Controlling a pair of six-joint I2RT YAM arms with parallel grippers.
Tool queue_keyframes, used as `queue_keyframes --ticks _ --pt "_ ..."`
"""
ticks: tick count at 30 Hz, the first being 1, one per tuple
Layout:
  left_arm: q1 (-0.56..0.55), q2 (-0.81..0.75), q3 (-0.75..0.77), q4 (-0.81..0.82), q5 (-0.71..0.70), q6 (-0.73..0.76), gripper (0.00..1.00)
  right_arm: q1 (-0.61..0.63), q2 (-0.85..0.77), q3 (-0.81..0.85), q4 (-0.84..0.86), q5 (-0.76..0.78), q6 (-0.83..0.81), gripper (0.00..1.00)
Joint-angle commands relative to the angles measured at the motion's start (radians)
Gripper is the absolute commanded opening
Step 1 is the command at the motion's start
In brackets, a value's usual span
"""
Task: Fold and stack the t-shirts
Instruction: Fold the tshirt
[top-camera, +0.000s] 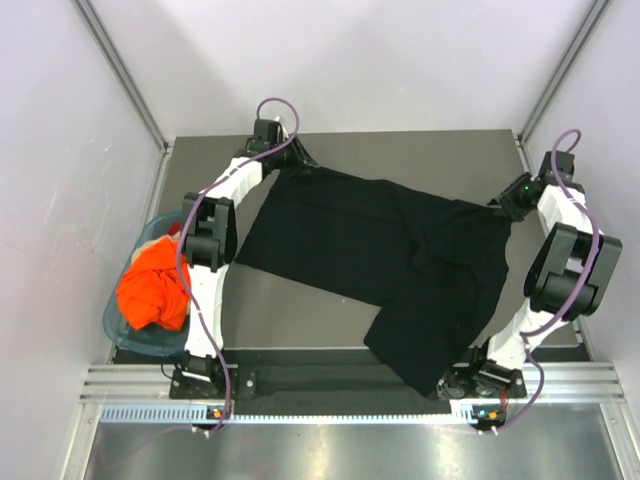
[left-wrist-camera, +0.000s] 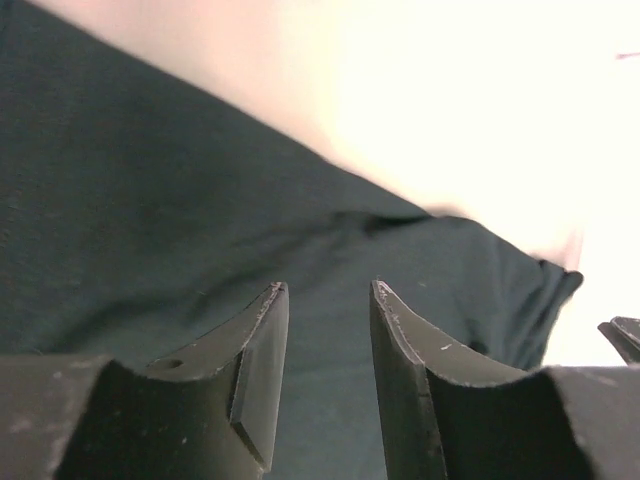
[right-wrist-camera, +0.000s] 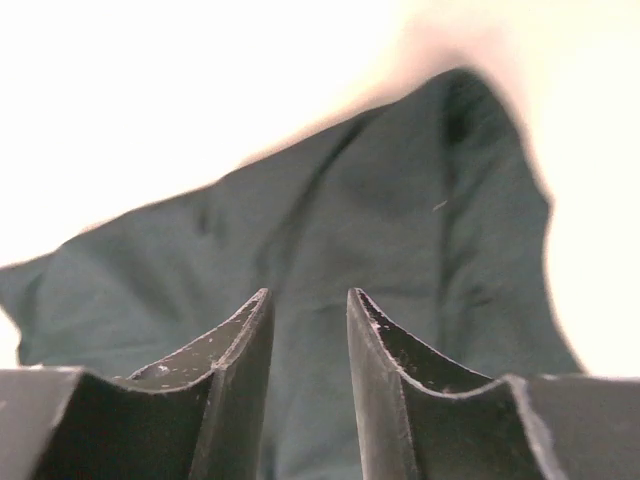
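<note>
I see black t-shirt (top-camera: 380, 250) spread crooked, rumpled; orange t-shirt (top-camera: 155, 290) heaped in basket (top-camera: 128, 338). Left gripper (left-wrist-camera: 328, 290), right gripper (right-wrist-camera: 308, 295) both part-open over black cloth, pinching nothing.

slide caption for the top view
left gripper and right gripper at far edge of spread black shirt, orange shirt in basket

White-black arms (top-camera: 235, 180), dark claws (left-wrist-camera: 325, 288) (right-wrist-camera: 308, 295), looping purple cables (top-camera: 277, 100).

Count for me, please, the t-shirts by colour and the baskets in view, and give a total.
Black t-shirt: 1
Orange t-shirt: 1
Teal basket: 1
Total: 3
</note>
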Motion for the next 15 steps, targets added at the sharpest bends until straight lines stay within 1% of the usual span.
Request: queue_keyframes --ticks 1,8,15 --pt "0.007 0.011 0.013 0.095 -0.013 -0.009 0.43 -0.032 0.034 0.006 0.072 0.034 -0.042 0.36" --pt "0.026 0.024 -0.051 0.053 -0.050 -0.026 0.38 -0.075 0.088 -0.015 0.071 0.018 -0.074 0.36" --pt "0.049 0.063 -0.036 -0.027 -0.051 -0.015 0.34 -0.073 0.112 -0.063 0.089 -0.011 -0.100 0.32"
